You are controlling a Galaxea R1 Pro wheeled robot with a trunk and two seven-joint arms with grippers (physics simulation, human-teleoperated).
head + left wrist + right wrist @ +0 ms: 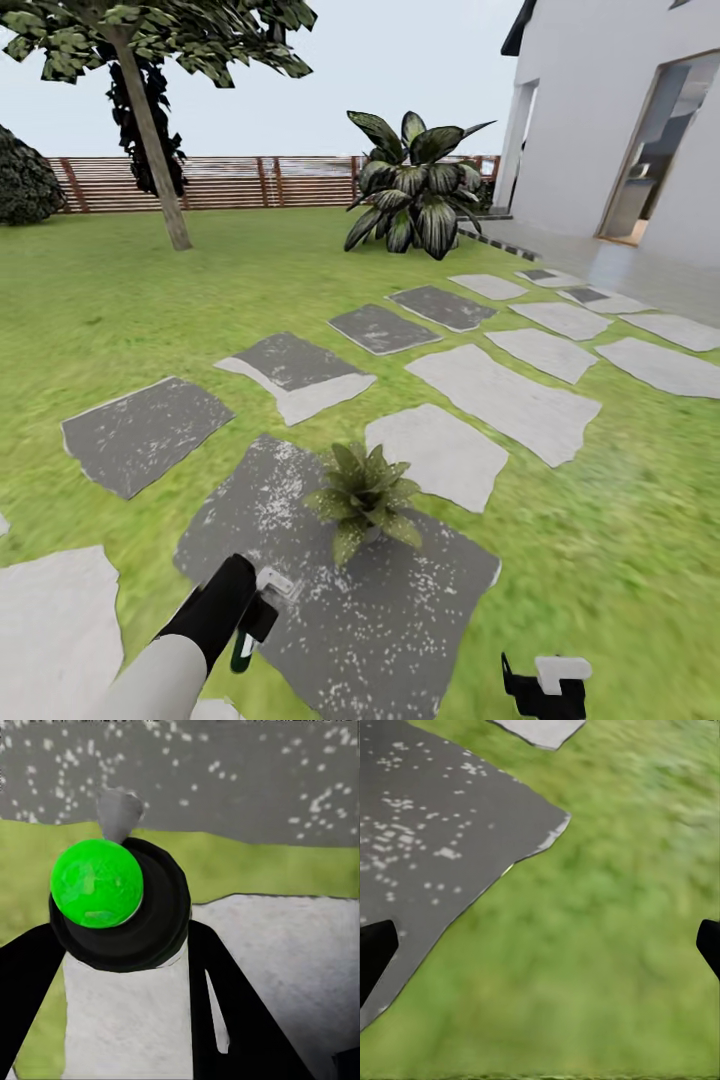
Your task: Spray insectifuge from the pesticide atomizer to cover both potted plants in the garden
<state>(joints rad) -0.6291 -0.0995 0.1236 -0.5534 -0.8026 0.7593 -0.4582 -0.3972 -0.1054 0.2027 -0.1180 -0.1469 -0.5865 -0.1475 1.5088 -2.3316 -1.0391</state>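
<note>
Gripping the pesticide atomizer [120, 945], left fingers [232, 1012] tight; right fingers [375, 952] spread wide, empty.

Flat, even daylight under a pale overcast sky [400, 70]; the things outdoors throw almost no shadows. The white house wall [590, 110] at far right is bright but not blown out. The lawn [90, 300] smears into soft blur near the frame edges. Both wrist views are soft, the grass [607, 945] there especially fuzzy.
</note>
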